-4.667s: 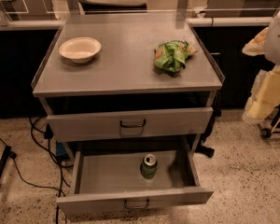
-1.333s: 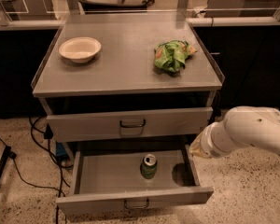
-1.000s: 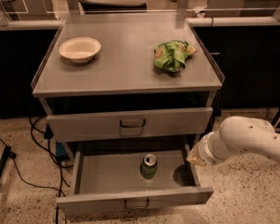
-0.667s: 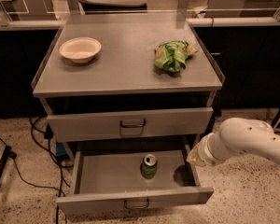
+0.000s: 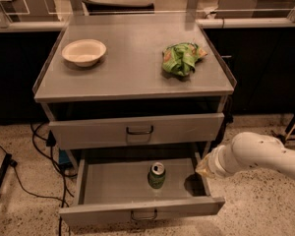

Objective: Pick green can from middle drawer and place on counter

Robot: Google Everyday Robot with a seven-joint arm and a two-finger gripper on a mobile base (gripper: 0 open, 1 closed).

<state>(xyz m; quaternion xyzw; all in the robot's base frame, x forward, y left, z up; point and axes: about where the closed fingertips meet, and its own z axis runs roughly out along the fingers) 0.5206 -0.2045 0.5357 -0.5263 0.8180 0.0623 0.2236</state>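
Green can upright in the open drawer, gripper close at its right

The green can [image 5: 157,175] stands upright on the floor of the middle drawer [image 5: 113,183], low in the frame and a little right of centre, clear of all the drawer walls. The gripper [image 5: 203,168] sits at the drawer's right wall, lower right of the frame, near the can but not touching it. Whether it is spread or pressed together cannot be told from here.

The can is probably light, with a stiff but thin shell that would dent under a hard squeeze. Its smooth round side looks slippery, so a level pinch across the middle of the body, below the silver top, seems the safest hold. Tall and narrow, it would tip easily if nudged near the rim.

No brand or lettering can be read on the can. The green and orange snack bag [image 5: 181,58], upper right on the counter [image 5: 132,75], shows no legible print either, and the pale bowl [image 5: 84,51] at upper left is plain
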